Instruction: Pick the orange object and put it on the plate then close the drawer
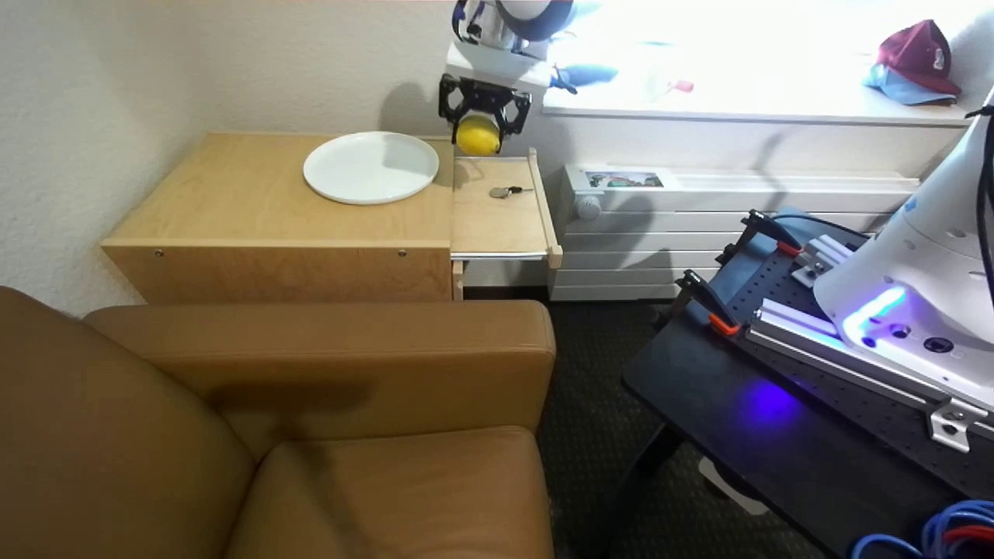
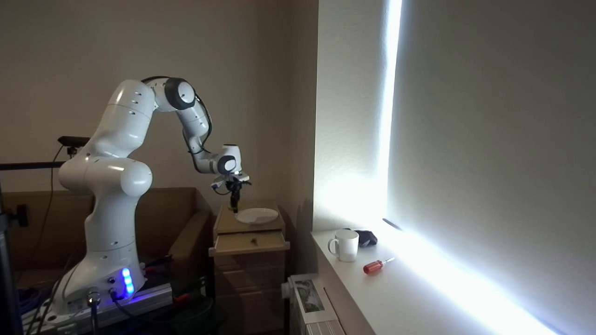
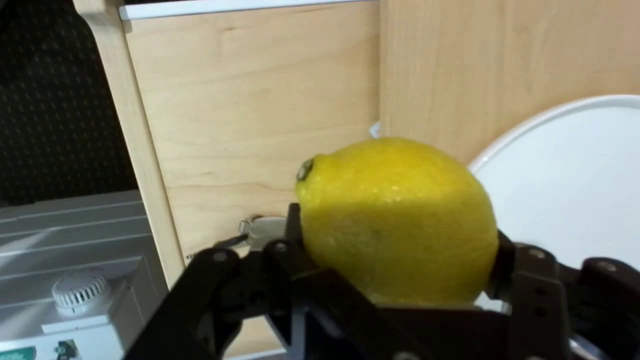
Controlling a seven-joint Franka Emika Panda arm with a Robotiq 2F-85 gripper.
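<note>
My gripper (image 1: pixel 477 144) is shut on the yellow lemon-like fruit (image 1: pixel 477 135) and holds it in the air near the cabinet's edge beside the open drawer. In the wrist view the fruit (image 3: pixel 395 220) sits between the two black fingers of the gripper (image 3: pixel 398 235). In an exterior view the gripper (image 2: pixel 234 208) largely hides the fruit. The white plate (image 1: pixel 365 171) lies on the light-wood cabinet top, bare, and also shows in the wrist view (image 3: pixel 570 190). The light-wood drawer (image 1: pixel 493 229) stands pulled out, and it also shows in the wrist view (image 3: pixel 250 100).
A key with a tag (image 1: pixel 501 192) lies in the drawer. A brown sofa (image 1: pixel 349 334) stands in front of the cabinet (image 1: pixel 272 194). A white radiator (image 1: pixel 637 225) is beside the drawer. A mug (image 2: pixel 347 245) and a red screwdriver (image 2: pixel 373 266) lie on the windowsill (image 2: pixel 335 274).
</note>
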